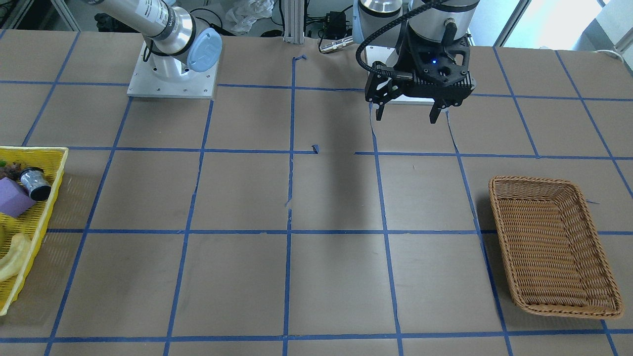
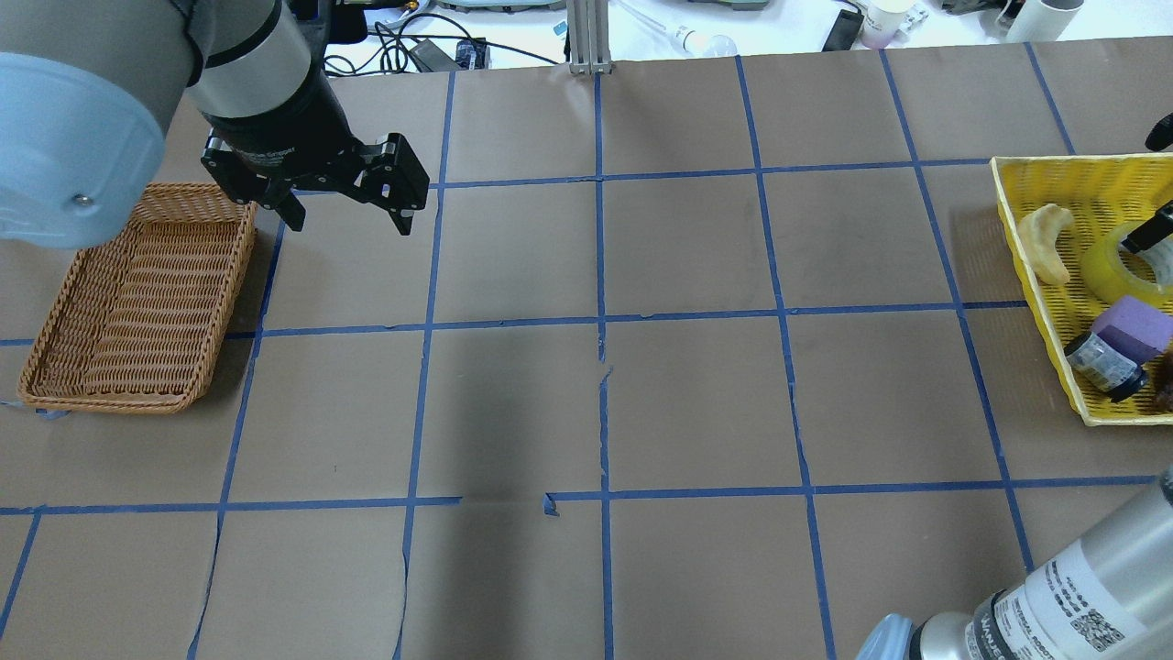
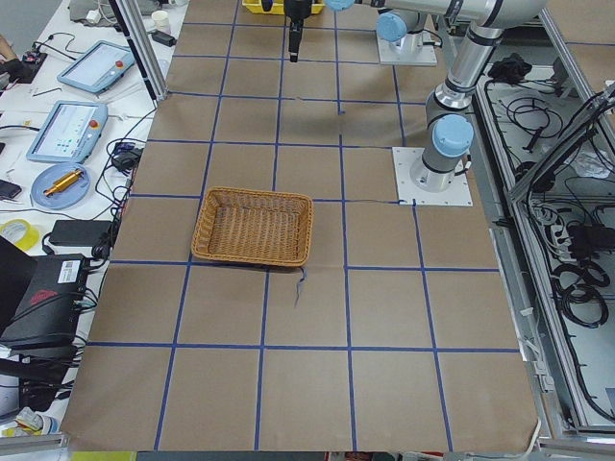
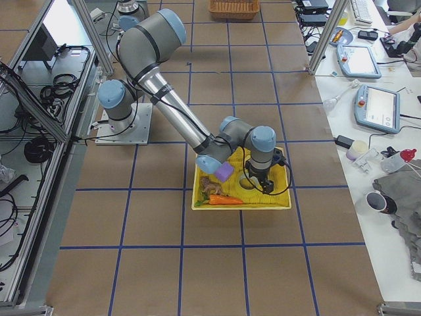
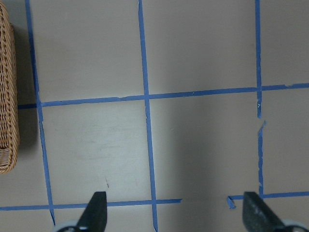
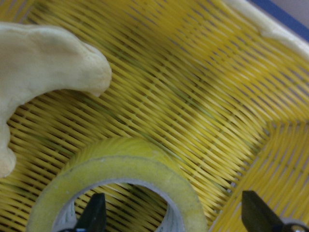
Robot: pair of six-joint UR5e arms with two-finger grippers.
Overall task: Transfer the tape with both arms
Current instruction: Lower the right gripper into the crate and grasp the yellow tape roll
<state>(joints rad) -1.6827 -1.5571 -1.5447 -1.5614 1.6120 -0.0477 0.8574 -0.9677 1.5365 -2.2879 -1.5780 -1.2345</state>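
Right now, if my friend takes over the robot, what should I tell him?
Left gripper: open, empty, hovering over the table beside the wicker basket.
Right gripper: open, down in the yellow tray, one finger inside the yellow tape roll, one outside.
Done: nothing gripped or lifted yet.
Left: close on the tape, lift it, pass it to the left gripper, then probably into the basket.

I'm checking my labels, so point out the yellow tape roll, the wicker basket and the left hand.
yellow tape roll (image 6: pixel 116 166), right wrist view, on its upper rim.
wicker basket (image 2: pixel 137 293), overhead view, on its bare woven floor.
left hand (image 2: pixel 350 225), overhead view, midway between its fingertips.
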